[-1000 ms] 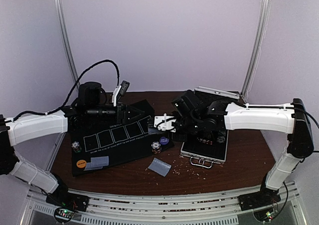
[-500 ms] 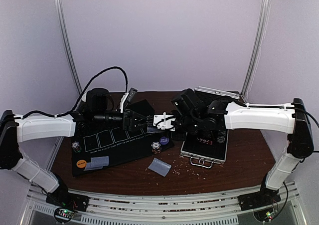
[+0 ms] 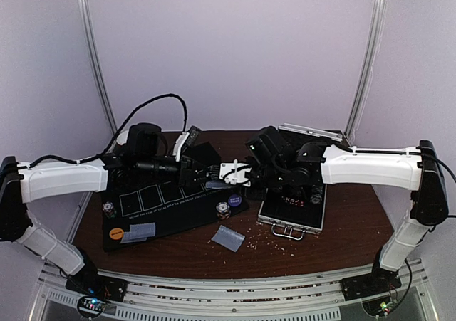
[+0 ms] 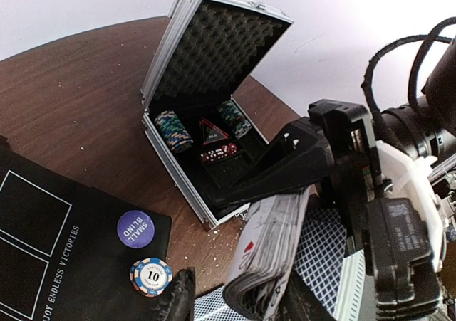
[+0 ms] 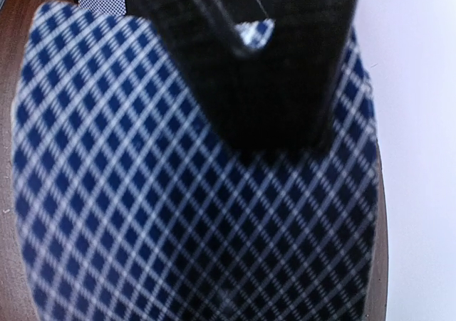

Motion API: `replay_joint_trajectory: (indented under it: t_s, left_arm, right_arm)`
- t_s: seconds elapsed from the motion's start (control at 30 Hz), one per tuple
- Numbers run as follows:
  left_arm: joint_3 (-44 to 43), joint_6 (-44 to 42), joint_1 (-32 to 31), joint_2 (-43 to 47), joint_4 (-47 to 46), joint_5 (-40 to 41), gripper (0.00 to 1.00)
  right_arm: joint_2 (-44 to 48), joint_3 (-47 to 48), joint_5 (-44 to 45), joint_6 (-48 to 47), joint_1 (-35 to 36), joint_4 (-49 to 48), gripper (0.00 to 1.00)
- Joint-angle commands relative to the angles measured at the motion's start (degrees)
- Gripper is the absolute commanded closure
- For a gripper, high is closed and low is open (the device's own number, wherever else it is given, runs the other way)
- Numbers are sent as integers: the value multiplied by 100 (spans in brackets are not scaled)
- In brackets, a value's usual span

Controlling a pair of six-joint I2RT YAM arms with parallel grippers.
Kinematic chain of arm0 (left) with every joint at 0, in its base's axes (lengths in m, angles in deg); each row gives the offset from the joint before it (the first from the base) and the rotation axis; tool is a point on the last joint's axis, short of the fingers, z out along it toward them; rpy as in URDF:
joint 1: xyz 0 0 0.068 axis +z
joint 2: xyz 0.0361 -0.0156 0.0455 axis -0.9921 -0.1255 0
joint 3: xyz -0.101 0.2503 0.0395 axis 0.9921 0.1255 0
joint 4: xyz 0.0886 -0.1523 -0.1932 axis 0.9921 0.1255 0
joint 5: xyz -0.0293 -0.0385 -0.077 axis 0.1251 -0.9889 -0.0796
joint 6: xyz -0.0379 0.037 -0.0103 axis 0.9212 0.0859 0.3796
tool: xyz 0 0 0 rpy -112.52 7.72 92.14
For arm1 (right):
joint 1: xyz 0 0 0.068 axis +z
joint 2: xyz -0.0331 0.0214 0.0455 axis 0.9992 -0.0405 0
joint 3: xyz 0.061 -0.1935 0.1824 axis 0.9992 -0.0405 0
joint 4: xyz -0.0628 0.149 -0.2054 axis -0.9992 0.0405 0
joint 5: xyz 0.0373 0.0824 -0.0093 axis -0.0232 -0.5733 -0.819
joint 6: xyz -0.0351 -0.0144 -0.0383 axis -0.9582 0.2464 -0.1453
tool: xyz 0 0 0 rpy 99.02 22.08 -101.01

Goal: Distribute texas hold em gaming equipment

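Shows the right pincer [image 3: 231, 175] clamped on a deck of playing cards [image 4: 267, 253] at the lower centre of the left wrist view. Shows the left pincer [image 4: 239, 303] with fingers apart astride the deck's lower end, a gap visible at left. Locates the purple disc [image 4: 135, 228] and a striped chip [image 4: 150, 275] on the black mat [image 4: 43, 264] at lower left, further chips [image 4: 173, 130] inside the open case [image 4: 214, 65] at upper centre.
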Motion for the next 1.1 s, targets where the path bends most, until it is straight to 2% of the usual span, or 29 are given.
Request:
replay_joint_trajectory:
  t_s: [0.0,0.13,0.27,0.33,0.43,0.9,1.07]
  left_arm:
    - [16,-241,2,275,207,315,65]
    - [-1,-280,6,328,284,274,69]
    - [-9,-309,5,396,317,129,85]
    - [-7,-330,4,447,349,113,89]
    - [-1,-345,-1,534,384,110,99]
    - [-40,-695,109,1163,777,-219,100]
    - [-142,-1002,320,1364,1453,-368,100]
  right_arm:
    - [-11,149,21,40,29,-57,58]
    - [-20,162,23,31,31,-54,58]
    - [-4,157,47,34,30,-41,58]
    - [7,145,55,40,32,-32,58]
    - [9,145,72,40,25,-27,58]
    - [15,9,236,78,-60,-82,59]
    - [100,-84,277,110,-137,-111,59]
